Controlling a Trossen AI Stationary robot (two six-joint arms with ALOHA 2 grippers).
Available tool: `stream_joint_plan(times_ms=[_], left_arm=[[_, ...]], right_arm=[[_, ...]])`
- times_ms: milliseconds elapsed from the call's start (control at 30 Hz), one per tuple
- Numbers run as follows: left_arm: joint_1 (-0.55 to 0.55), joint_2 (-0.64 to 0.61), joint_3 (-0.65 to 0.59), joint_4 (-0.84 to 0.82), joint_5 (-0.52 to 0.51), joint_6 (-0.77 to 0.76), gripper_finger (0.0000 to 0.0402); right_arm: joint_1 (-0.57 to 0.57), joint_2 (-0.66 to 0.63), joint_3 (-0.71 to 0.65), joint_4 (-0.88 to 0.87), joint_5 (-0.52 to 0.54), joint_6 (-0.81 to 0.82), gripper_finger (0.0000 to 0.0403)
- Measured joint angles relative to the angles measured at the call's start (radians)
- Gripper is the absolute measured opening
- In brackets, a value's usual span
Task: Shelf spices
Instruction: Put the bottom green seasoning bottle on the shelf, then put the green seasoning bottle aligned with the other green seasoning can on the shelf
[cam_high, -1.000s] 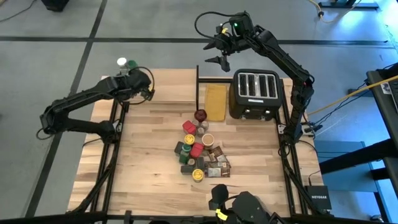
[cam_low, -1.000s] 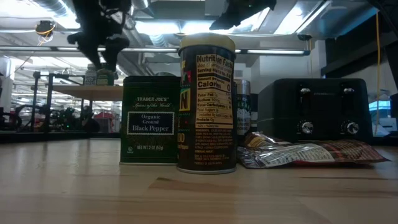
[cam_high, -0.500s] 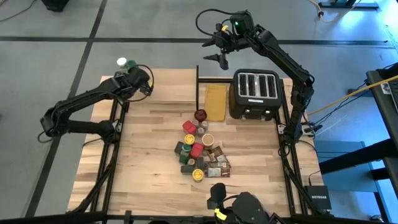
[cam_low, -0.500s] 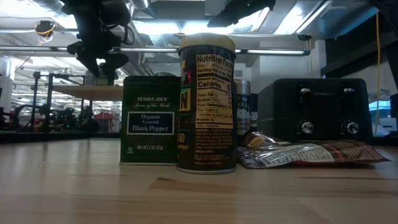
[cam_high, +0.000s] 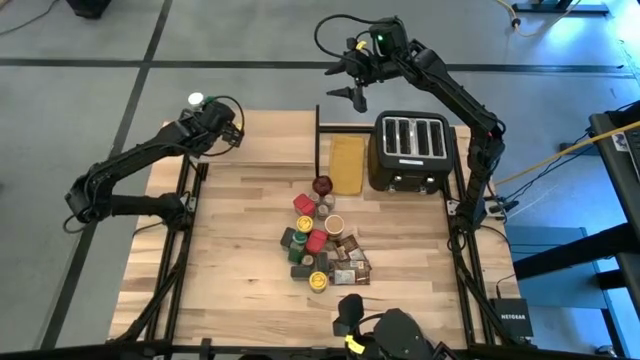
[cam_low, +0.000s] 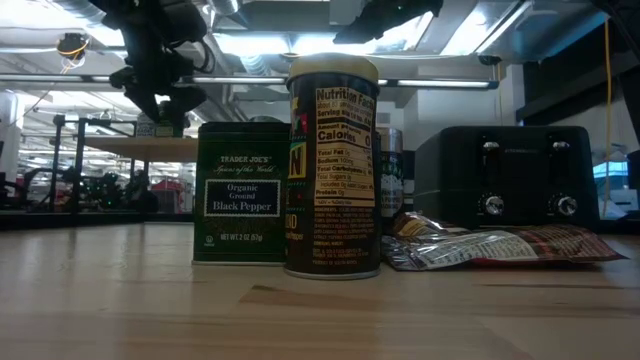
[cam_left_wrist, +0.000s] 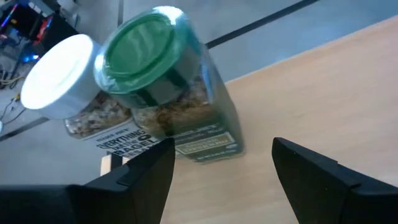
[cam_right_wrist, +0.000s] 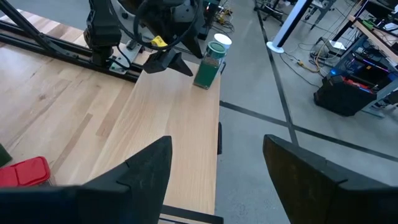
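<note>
Two jars, green-lidded (cam_left_wrist: 152, 93) and white-lidded (cam_left_wrist: 62, 78), stand touching at the shelf's (cam_high: 275, 140) upper-left corner, presumably packed to save room. Left pincer (cam_high: 232, 133) hangs released beside them; right pincer (cam_high: 350, 85), also empty, waits upper centre. Remaining spices (cam_high: 322, 245) cluster mid-worktop (cam_high: 230, 270) near a toaster (cam_high: 412, 150). Grey lined floor surrounds.

Black four-slot toaster (cam_high: 410, 150) beside tan-yellow board (cam_high: 347, 163), dark red round jar lid (cam_high: 322, 185) just below the board.

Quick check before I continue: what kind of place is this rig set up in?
Probably a robotics lab or workshop: grey taped floor, ceiling ducts, cluttered workbenches beyond the table.
</note>
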Motion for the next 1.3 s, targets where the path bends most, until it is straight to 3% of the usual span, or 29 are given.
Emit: stream_joint_plan(times_ms=[533,1033,1300], left_arm=[[0.031,0.000,0.000,0.017,0.132,0.018,0.0263],[0.051,0.000,0.000,0.046,0.137,0.042,0.0263],[-0.029,-0.039,0.009,0.036,0.143,0.040,0.0263]], right_arm=[[0.000,0.000,0.000,0.000,0.000,0.000,0.0259],[0.000,0.000,0.000,0.001,0.000,0.000,0.0259],[0.000,0.000,0.000,0.001,0.002,0.018,0.0259]])
